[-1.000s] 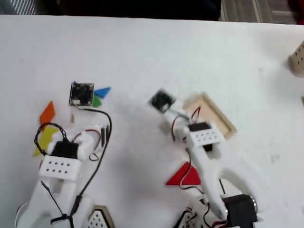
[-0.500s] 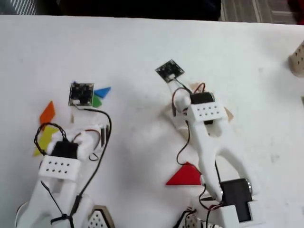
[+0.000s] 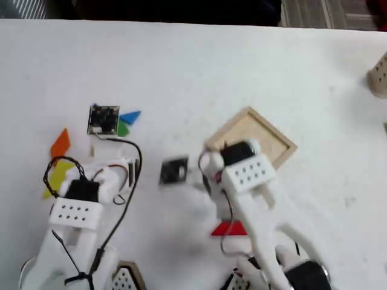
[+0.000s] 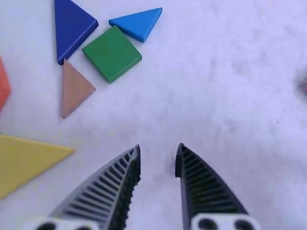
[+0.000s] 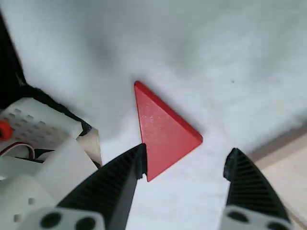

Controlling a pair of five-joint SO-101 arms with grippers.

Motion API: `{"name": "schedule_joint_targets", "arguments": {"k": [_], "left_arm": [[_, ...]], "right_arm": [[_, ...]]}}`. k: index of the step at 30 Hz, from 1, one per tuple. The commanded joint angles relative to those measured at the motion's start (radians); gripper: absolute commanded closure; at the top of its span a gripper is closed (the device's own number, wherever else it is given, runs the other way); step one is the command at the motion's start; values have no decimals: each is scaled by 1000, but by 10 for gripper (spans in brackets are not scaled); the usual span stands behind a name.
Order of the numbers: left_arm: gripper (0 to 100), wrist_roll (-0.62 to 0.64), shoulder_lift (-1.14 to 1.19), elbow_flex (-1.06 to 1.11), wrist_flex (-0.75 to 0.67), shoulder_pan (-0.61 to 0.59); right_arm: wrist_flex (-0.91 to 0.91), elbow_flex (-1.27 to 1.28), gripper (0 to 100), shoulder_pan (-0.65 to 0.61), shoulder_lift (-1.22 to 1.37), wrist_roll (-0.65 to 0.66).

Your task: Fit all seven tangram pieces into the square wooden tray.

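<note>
Hovering wide open and empty, the right gripper hangs over the red triangle, likely lining up a grasp. That piece lies at six o'clock of the tray, with bare table between. The left gripper, slightly parted, holds nothing; the green square lies well off at the tray's nine o'clock.

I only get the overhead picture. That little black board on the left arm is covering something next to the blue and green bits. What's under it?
Observer: The left wrist view shows a dark blue triangle and a tan triangle beside the green square.
Visitor: Is that arm's hand holding anything?
Observer: No. The left hand is open over bare table.
Visitor: And the other one?
Observer: The right hand is open, with the red triangle lying flat, one corner beside a finger, not gripped.
</note>
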Motion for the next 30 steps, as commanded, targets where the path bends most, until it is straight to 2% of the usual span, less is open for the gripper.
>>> {"name": "schedule_joint_targets", "arguments": {"k": [1,6,10,12,18,21,24,30], "left_arm": [[861,6,-1,-15,-25,-7],[861,6,-1,-14,-25,-7],[861,6,-1,-14,-25,-5],[861,6,-1,-14,-25,-4],[861,6,-1,-12,-21,-2],[861,6,-1,-12,-21,1],[861,6,-1,-12,-18,1],[861,6,-1,-12,-18,1]], "right_arm": [[-88,184,741,-24,-107,69],[-214,344,735,-13,-113,69],[-298,400,622,5,-113,-5],[-312,410,572,27,-113,15],[-392,439,567,134,-114,44],[-409,439,622,179,-114,44],[-417,439,721,214,-114,49],[-423,440,899,213,-114,44]]}}
